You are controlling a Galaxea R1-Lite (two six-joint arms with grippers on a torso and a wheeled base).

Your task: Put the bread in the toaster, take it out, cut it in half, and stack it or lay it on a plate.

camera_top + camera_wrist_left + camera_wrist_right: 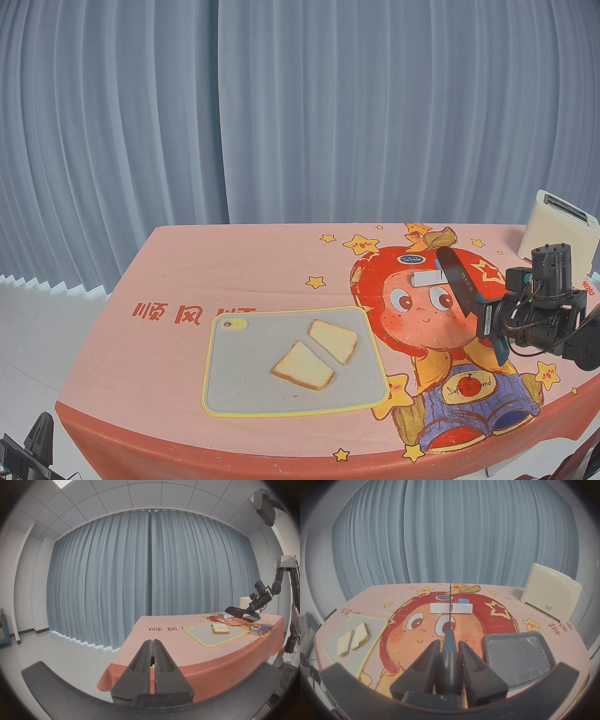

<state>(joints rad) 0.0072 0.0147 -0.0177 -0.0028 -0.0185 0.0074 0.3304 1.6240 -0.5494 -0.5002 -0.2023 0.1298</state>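
Note:
Two bread halves [303, 365] [334, 340] lie side by side, slightly apart, on the grey cutting board [250, 369] with a yellow rim, near the table's front. They also show in the right wrist view as bread halves [343, 642] [362, 634]. My right gripper [484, 315] hovers over the table's right part, shut on the handle of a knife [459, 278] whose black blade points up and away. In the right wrist view the gripper [449, 648] holds the knife [449, 637] edge-on. My left gripper [153, 658] is shut on nothing, off the table's left front corner.
A cream toaster [559, 234] stands at the far right of the table. A dark grey plate [518, 658] sits on the right beneath my right gripper. A white knife rest [427, 278] lies in the middle right. Blue curtains hang behind the table.

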